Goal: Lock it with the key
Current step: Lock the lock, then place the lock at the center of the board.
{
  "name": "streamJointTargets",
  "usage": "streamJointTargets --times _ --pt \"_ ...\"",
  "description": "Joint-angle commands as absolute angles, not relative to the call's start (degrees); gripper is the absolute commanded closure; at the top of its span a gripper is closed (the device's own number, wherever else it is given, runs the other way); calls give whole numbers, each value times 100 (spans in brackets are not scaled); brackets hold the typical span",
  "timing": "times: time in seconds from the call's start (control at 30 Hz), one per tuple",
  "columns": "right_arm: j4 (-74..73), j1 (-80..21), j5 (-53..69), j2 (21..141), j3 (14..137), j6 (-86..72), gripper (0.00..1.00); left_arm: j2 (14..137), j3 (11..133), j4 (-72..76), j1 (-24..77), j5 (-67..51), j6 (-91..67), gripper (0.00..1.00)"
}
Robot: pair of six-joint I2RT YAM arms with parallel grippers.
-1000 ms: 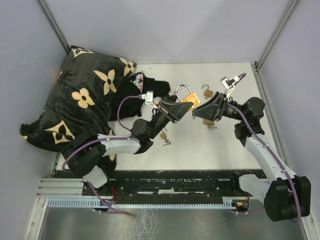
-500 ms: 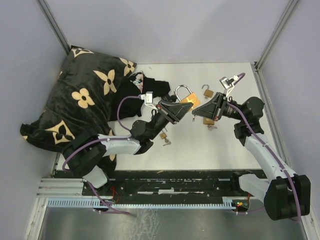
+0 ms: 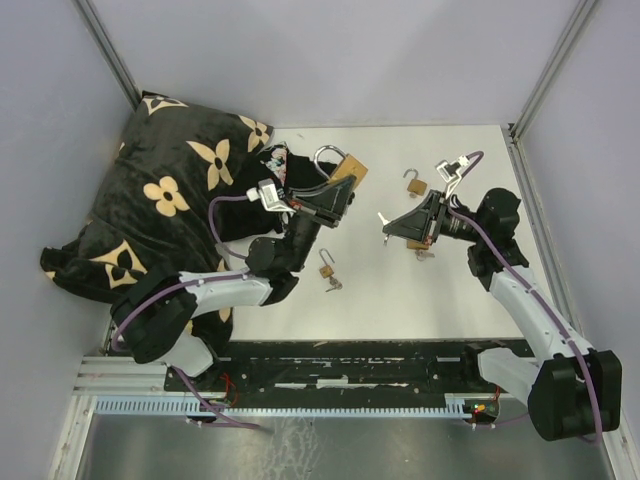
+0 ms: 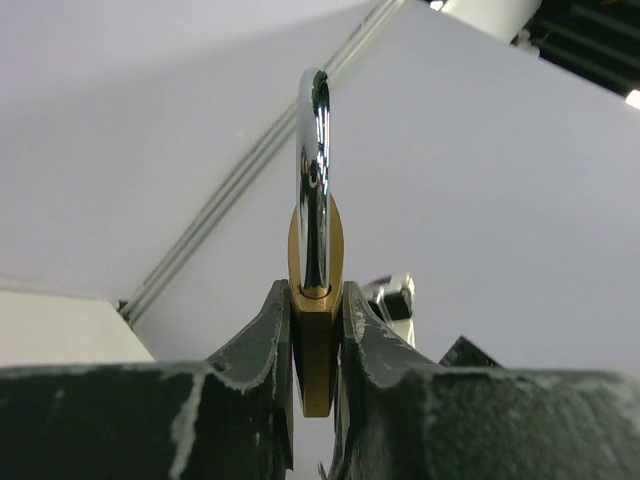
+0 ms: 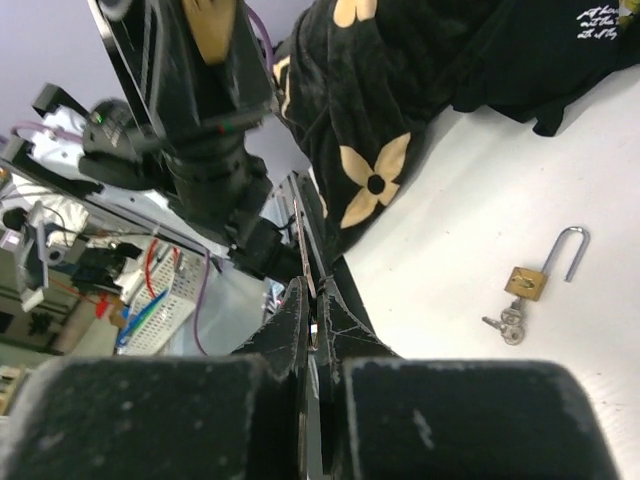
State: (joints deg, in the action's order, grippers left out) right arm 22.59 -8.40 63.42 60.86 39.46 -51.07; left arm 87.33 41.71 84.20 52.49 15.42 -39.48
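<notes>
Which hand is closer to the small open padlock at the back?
Right. The right hand, holding a key, is in front of the small padlock; the left hand, gripping the big padlock, is farther left.

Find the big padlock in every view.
Top: padlock just right of centre, by the black shirt.
Left wrist: padlock dead centre, edge-on between the fingers.
Right wrist: padlock top left, only its brass body.
Shared landmark: the left gripper clamping it.
</notes>
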Motion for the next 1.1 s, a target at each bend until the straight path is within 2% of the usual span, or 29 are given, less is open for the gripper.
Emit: streamJointTargets --times 0.0,0.07,0.13,0.2,0.3,0.53,0.73,0.93,1.07 --pt "1389 -827 6639 5869 4363 -3975 98 8068 4159 9294 4971 1570 -4038 97" --pt "-742 -816 6459 5784 4846 -1947 98 7675 4114 8176 4766 1115 -4264 97" --pt "-1580 -809 6205 5757 5146 -881 98 7207 4192 6504 4641 683 -4312 97" --pt "-2014 -784 6047 5767 5261 -476 98 6873 4312 4944 4595 268 -4177 97" --pt "-2452 -781 5903 5823 5400 27 98 6455 4079 3590 4508 -234 -4265 97" --pt "-3136 -772 5462 6142 5610 931 98 5204 2469 3171 4113 -463 -4759 97" --pt "-3148 -769 5847 6540 5548 1122 98 4448 2010 2346 3734 -292 -4533 97" --pt "-3179 -769 5943 6787 5539 1163 98 4473 1700 2424 3326 -680 -4644 97" --pt "-3045 -781 5953 6856 5418 1083 98 5000 1723 2608 3038 -1066 -4764 97"
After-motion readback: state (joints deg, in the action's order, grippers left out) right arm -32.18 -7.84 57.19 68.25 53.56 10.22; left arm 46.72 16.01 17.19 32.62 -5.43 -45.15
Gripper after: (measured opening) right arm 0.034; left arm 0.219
